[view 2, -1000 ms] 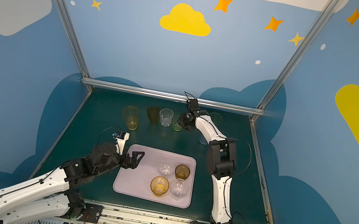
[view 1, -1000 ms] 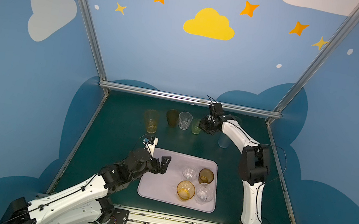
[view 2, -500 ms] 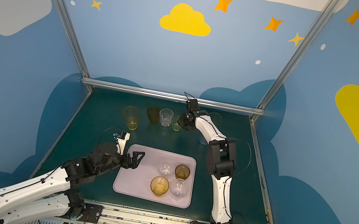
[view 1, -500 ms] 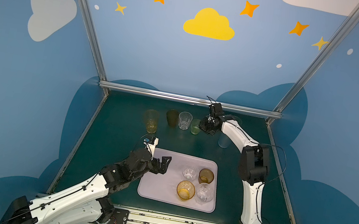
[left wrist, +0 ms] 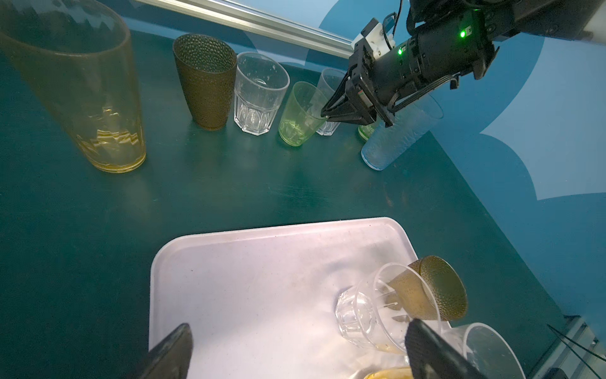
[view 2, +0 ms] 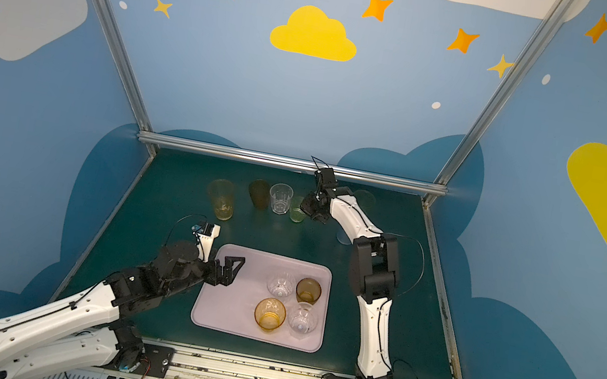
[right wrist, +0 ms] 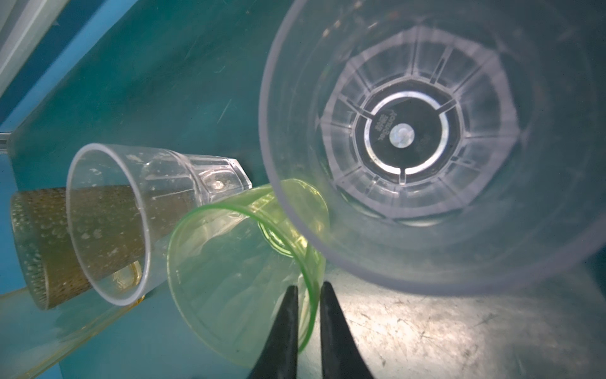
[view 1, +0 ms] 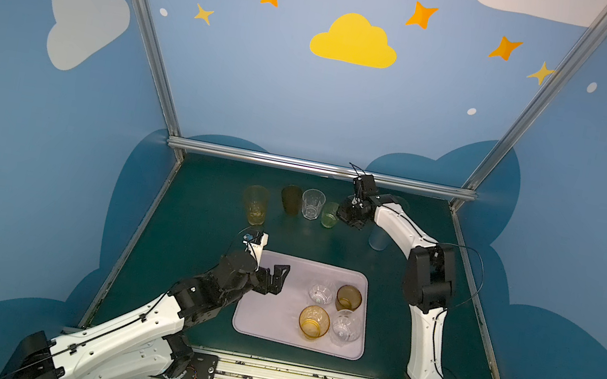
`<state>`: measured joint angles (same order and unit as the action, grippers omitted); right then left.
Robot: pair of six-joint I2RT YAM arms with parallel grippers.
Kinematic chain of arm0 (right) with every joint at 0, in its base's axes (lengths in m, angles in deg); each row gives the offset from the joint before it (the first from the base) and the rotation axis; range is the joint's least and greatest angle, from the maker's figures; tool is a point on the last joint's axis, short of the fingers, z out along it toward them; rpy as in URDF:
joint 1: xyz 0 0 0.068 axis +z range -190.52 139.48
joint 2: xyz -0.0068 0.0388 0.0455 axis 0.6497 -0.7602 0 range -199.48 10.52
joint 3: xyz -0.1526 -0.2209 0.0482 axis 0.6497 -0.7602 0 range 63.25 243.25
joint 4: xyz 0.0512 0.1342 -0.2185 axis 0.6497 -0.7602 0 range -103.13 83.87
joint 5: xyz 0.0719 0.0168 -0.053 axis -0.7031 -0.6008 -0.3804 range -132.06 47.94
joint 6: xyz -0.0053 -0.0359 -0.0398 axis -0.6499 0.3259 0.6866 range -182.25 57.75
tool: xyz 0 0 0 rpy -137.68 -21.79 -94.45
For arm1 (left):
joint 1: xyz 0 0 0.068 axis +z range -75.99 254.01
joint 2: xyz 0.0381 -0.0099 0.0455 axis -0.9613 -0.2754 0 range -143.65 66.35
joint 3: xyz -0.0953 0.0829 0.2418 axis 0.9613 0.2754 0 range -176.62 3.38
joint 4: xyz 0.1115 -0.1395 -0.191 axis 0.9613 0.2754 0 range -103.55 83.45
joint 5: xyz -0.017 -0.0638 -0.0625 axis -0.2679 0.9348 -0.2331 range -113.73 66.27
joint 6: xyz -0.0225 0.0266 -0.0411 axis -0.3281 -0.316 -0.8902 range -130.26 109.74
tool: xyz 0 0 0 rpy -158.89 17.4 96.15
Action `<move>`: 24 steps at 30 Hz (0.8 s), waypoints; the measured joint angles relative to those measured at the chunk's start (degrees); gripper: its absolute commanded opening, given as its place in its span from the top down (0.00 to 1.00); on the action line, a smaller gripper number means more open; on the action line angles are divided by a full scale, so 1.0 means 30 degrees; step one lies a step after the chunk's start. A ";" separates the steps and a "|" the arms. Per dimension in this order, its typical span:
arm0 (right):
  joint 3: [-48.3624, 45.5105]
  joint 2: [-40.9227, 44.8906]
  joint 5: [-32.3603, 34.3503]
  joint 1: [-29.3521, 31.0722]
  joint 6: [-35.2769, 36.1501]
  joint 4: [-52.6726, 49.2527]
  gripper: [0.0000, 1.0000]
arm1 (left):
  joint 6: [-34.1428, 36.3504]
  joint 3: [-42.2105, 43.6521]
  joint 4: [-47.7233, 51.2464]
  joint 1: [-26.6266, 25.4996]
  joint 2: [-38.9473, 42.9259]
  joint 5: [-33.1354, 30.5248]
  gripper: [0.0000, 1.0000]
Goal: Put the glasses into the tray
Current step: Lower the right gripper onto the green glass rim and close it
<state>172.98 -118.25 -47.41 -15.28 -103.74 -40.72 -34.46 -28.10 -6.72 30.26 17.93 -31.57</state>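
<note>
**Four glasses in the tray, seven left on the table**

The tray (view 1: 262,318) lies toward the near edge of the table (view 1: 198,248), about midway along it. Four glasses stand close together in its right half. The clear faceted glass (view 1: 321,291) and the brown glass (view 1: 349,297) are at the back. The amber glass (view 1: 314,322) and a second clear glass (view 1: 344,328) are in front. The tray's left half is bare.

Seven glasses are not yet moved and stand in a loose row along the table's far edge. From the left these are the tall yellow glass (view 1: 254,205), the dark brown glass (view 1: 291,199), a clear tumbler (view 1: 312,204), the short green glass (view 1: 329,215) and, nearer the right edge, the pale blue glass (view 1: 378,239). The left wrist view shows two more behind the right arm: a hidden clear glass (left wrist: 329,80) and the base of a further green glass (left wrist: 365,131).

The right gripper (right wrist: 309,288) reaches to the far edge. Its jaws stand almost together astride the rim of the short green glass, one finger inside and one outside. A sliver of gap shows beside the wall, so it cannot be told whether the pinch is firm. The glass appears to rest on the table.

The left gripper (view 1: 279,279) hovers over the tray's left edge near its far corner, with jaws spread wide and nothing between them.

By this count the task is about a third done. The green glass looks set to be the fifth, and the bare half of the tray seems to have room for it.
</note>
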 measured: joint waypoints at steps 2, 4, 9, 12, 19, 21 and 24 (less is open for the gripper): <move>0.0000 0.0000 0.0000 0.0000 -0.0007 0.0007 0.88 | -0.0007 0.0000 0.0000 -0.0007 0.0087 -0.0022 0.00; 0.0000 0.0000 -0.0007 0.0000 -0.0007 0.0000 0.89 | -0.0007 0.0000 0.0000 0.0000 0.0189 -0.0080 0.00; -0.0131 0.0007 -0.0015 0.0000 -0.0022 0.0073 0.90 | -0.0007 0.0000 0.0007 0.0000 0.0219 -0.0138 0.00; -0.0423 0.0007 -0.0007 0.0000 -0.0036 0.0168 0.94 | -0.0007 0.0000 0.0022 0.0000 0.0219 -0.0138 0.00; -0.0758 0.0044 -0.0080 0.0000 -0.0095 0.0408 0.95 | -0.0007 0.0000 0.0066 0.0000 0.0306 -0.0146 0.00; -0.1042 0.0189 -0.0087 0.0000 -0.0117 0.0597 0.98 | -0.0007 0.0000 0.0066 0.0000 0.0401 -0.0146 0.00; -0.1443 0.0408 -0.0087 0.0015 -0.0168 0.0831 1.00 | -0.0007 0.0000 0.0066 0.0000 0.0481 -0.0153 0.00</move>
<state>168.65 -117.02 -47.67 -15.24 -104.24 -38.23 -34.48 -28.10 -6.52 30.26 19.37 -32.03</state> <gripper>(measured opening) 0.051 0.996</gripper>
